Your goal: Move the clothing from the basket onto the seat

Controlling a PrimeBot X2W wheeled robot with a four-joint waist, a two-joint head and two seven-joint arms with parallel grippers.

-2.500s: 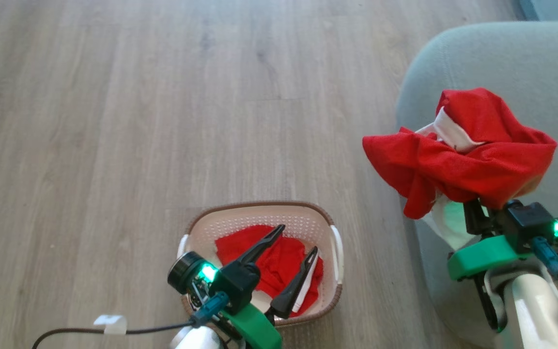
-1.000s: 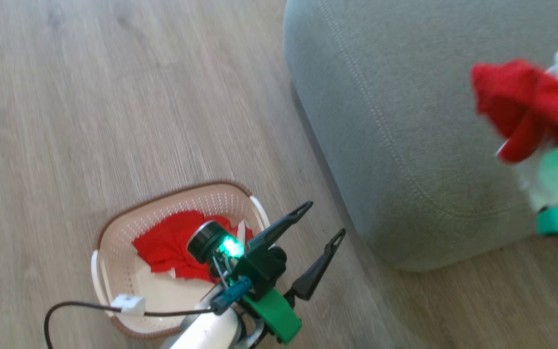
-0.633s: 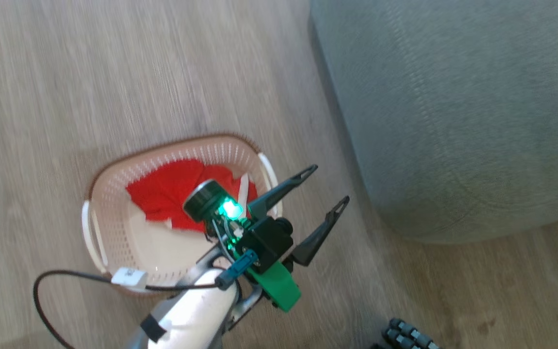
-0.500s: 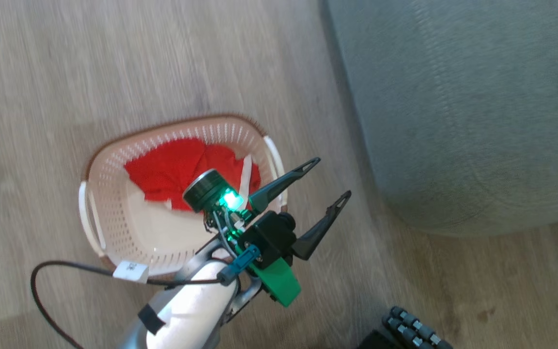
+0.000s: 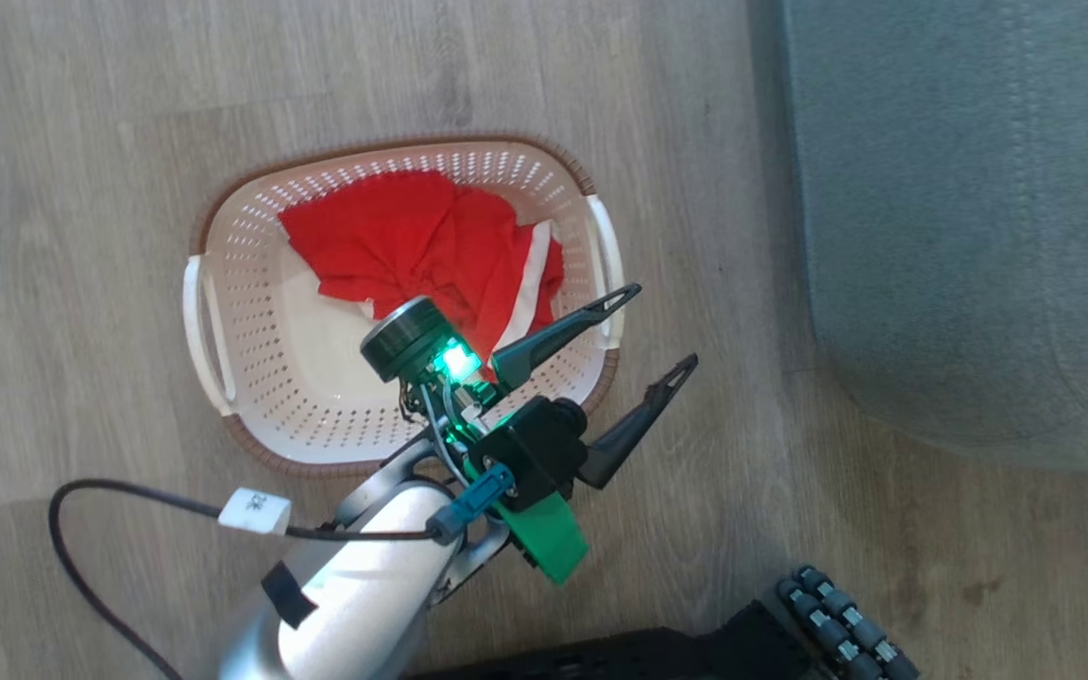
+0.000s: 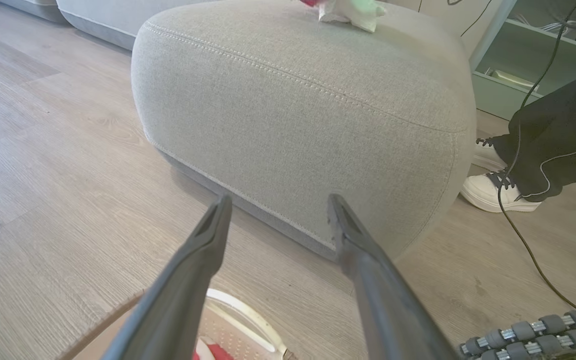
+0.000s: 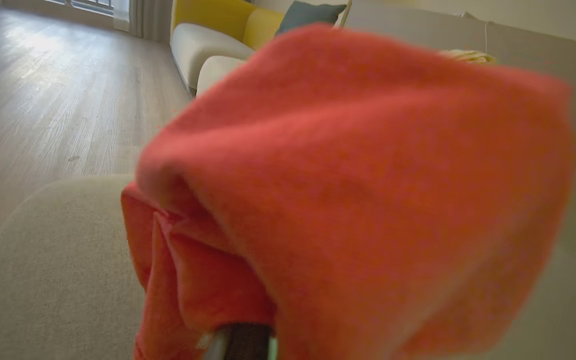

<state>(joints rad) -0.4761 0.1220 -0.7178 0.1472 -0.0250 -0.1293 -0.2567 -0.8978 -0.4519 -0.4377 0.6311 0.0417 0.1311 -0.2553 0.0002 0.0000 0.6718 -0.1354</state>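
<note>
Clothing [image 5: 421,241] — one piece in basket [image 5: 251,312], 10 o'clock from left gripper [image 5: 662,326], whose fingers are spread and empty. Other piece [image 7: 358,190] pinched in closed right gripper [image 7: 238,345] over seat [image 7: 43,260]. Risk — draped folds cling to fingers on release, or slide off rounded edge.

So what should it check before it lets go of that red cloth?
1. Grip: the right gripper is shut on the held garment: ok.
2. Drop spot: the held garment hangs above the seat: ok. Whether it touches: cannot tell.
3. Other arm: the left gripper is open and empty: ok.
4. Is the basket emptied: not ok, one red garment lies inside.
5. Bystander: the person's shoe is beside the seat, not on it: ok.
</note>
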